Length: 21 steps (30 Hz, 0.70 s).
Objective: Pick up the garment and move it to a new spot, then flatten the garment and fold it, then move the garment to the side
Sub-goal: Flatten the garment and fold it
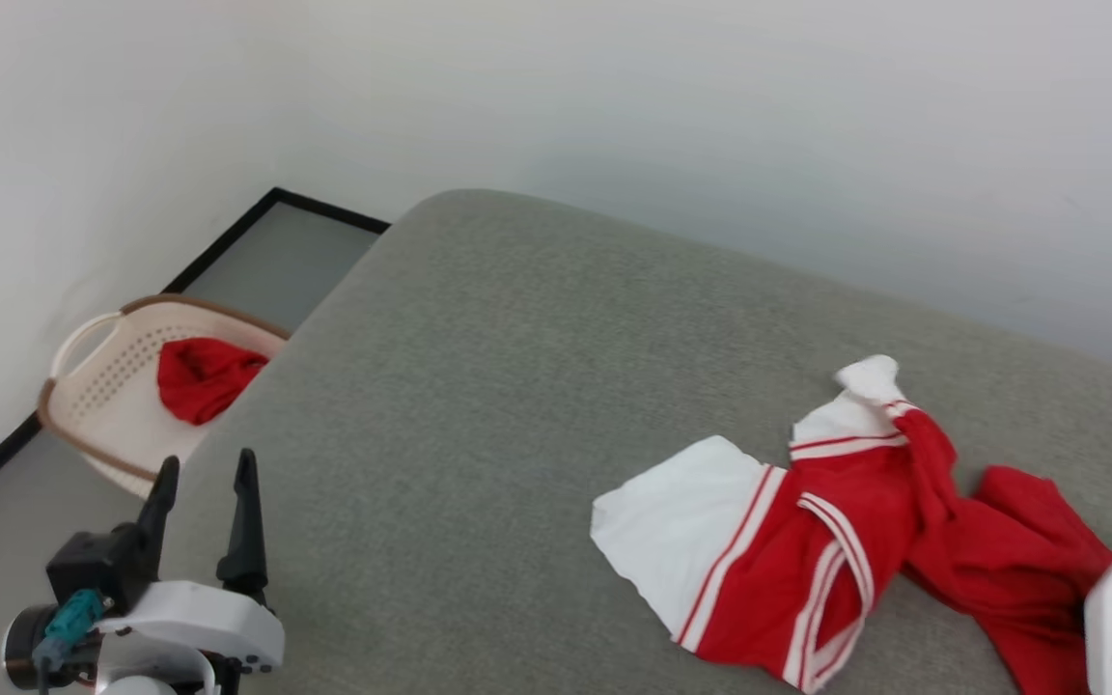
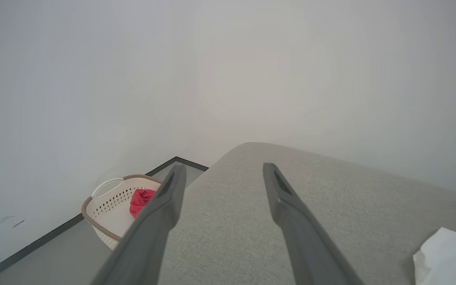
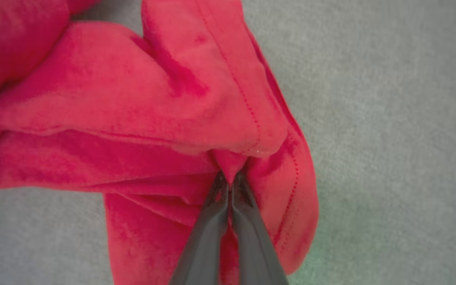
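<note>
The garment (image 1: 836,541), red with white sleeves and striped trim, lies crumpled on the right part of the grey cushioned surface (image 1: 479,405). Close up, its red cloth (image 3: 164,118) bunches in folds, and my right gripper (image 3: 229,180) is shut on a pinched fold near the stitched hem. In the head view, that arm's white wrist shows at the lower right edge beside the red cloth. My left gripper (image 1: 205,473) stands open at the lower left, far from the garment, with nothing between its fingers (image 2: 164,206). A white sleeve corner (image 2: 445,257) lies off to its right.
A cream laundry basket (image 1: 102,386) with a brown rim stands on the floor off the surface's left edge, holding a small plain red cloth (image 1: 201,376). A pale wall rises behind the surface, and a dark baseboard runs along the floor at the left.
</note>
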Available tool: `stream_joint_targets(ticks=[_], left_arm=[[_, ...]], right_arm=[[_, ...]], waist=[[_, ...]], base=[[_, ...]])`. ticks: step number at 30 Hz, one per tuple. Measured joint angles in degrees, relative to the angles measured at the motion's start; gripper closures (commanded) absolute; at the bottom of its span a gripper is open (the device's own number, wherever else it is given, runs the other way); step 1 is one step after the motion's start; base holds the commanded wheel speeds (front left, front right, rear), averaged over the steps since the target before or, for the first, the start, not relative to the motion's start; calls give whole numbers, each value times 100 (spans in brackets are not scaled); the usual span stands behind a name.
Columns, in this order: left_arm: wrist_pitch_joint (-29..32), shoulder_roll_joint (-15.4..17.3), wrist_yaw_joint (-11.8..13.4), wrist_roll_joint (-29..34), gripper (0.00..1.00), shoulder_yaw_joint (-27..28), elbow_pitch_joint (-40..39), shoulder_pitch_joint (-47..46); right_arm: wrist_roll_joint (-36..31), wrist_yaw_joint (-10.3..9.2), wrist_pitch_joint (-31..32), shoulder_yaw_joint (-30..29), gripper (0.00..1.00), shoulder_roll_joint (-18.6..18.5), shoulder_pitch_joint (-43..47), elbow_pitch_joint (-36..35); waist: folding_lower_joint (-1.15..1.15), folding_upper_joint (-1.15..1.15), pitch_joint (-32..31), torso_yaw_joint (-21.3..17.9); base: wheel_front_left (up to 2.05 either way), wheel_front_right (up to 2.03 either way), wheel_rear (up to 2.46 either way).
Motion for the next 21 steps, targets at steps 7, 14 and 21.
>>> stream_joint_targets(ticks=[7, 14, 21], left_arm=[[-1, -194, -105, 113, 0, 124, -27, 79], [-1, -297, -152, 226, 0, 256, -104, 86], [-1, -318, -172, 309, 0, 321, -216, 116]], right_arm=[[179, 0, 131, -535, 100, -20, 1013, -712], [-144, -3, 178, -973, 0, 277, 1533, -1512], [-374, -2, 108, -1319, 0, 522, 1965, -2710]], waist=[[0, 0, 22, -272], [0, 0, 72, -499], [0, 0, 33, -626]], base=[[0, 0, 0], [0, 0, 0], [0, 0, 0]])
